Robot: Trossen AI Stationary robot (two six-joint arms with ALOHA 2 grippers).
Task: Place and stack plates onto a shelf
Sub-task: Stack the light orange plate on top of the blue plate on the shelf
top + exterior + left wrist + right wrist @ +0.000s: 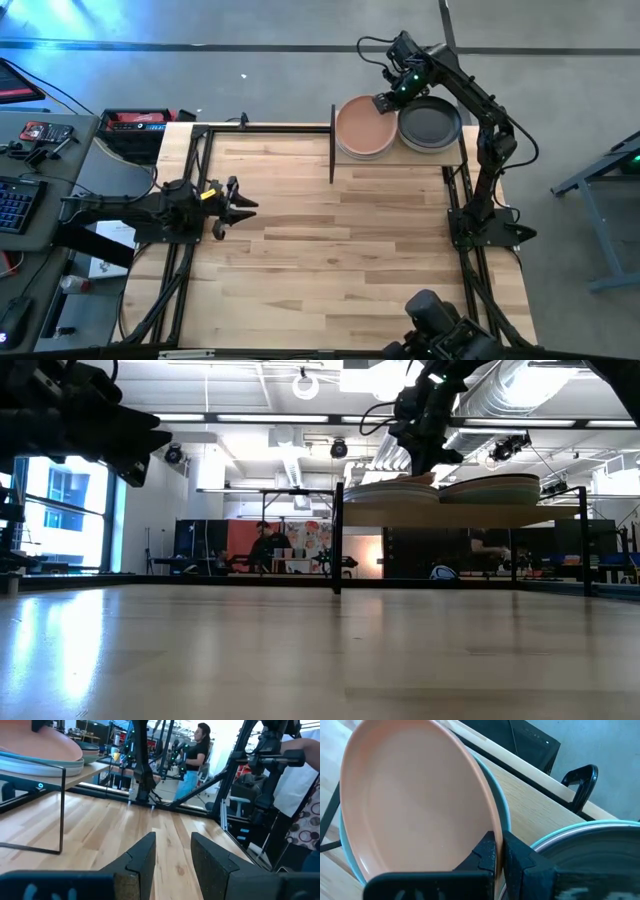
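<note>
Terracotta plate (364,125): round, shallow, matte, topping the left-hand stack on the shelf (400,158) at the table's far edge, its rim pinched between the nearly closed fingers of the right gripper (499,851). Beside it, a grey plate (430,122) tops a second stack. Left gripper (240,207): over the table's left side, fingers slightly parted, holding nothing. Tabletop (330,260): light plank-striped wood. Beyond it, a person (192,760) stands among the equipment.

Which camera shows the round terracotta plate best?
The right wrist view: the round terracotta plate fills it, rim pinched by the right gripper. The high view shows it small, the low view edge-on, the left wrist view only part.
</note>
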